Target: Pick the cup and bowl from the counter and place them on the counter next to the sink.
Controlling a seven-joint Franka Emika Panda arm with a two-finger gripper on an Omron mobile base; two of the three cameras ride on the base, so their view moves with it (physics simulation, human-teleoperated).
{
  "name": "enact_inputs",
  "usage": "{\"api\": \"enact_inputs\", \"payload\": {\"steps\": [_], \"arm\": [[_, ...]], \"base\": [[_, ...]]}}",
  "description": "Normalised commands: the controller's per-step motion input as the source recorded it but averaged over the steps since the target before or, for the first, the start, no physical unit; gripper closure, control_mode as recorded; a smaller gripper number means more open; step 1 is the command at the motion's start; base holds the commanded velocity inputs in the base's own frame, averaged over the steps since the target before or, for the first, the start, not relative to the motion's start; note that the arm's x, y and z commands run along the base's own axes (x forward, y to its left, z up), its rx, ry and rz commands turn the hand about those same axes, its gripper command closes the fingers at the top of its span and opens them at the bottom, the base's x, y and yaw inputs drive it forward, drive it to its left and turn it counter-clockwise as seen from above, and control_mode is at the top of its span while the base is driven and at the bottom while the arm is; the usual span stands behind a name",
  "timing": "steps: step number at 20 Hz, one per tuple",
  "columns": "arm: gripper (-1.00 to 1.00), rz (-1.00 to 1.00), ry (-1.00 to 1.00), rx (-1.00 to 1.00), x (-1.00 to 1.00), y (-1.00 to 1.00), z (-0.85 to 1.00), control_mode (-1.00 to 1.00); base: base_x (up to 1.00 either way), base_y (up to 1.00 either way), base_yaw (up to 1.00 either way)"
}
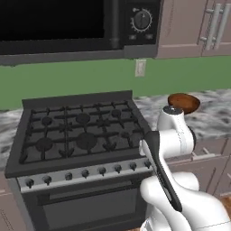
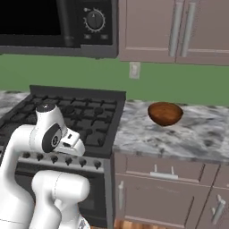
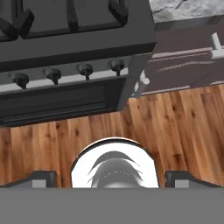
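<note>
I judge that I am at the very start of the task: nothing is picked, and my arm is folded low in front of the black gas stove (image 1: 76, 135). My two-finger gripper (image 3: 111, 180) points down at the brown wooden plank floor (image 3: 175, 127); its two dark finger tips stand at the far sides of the hand view, so the jaws are wide apart and hold nothing.

The largest surface is the grey-and-white marbled stone counter (image 2: 179, 134), which runs to the right of the stove above brownish cabinet fronts (image 2: 165, 192) with metal handles. On it, near the back edge and a little right of the stove's right edge, sits the round glossy reddish-brown bowl (image 2: 165, 113), upright and alone. In the left base view this bowl (image 1: 184, 103) is partly behind my arm. The small green cup and the sink I cannot find, so I cannot say where they are.

Behind the counter the wall is green, with a pale wall outlet (image 2: 134, 69). Above the stove hangs a dark microwave (image 1: 67, 27) with a round dial, and brownish upper cabinets (image 2: 179, 31) are beside it.

For the next move, I think I must drive my base to the right along the counter, with my arm still folded, and then bring the open jaws down on the rim of the bowl.
</note>
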Motion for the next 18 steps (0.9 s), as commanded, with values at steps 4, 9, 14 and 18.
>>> {"api": "enact_inputs", "payload": {"steps": [4, 9, 14, 18], "arm": [[-1.0, 0.0, 0.0, 0.0, 0.0, 0.0, 0.0, 1.0], [-1.0, 0.0, 0.0, 0.0, 0.0, 0.0, 0.0, 1.0], [-1.0, 0.0, 0.0, 0.0, 0.0, 0.0, 0.0, 1.0], [-1.0, 0.0, 0.0, 0.0, 0.0, 0.0, 0.0, 1.0]], "base": [[0.0, -1.0, 0.0], [0.06, -0.99, 0.0], [0.11, -0.63, -0.02], [0.33, -0.08, -0.02]]}}
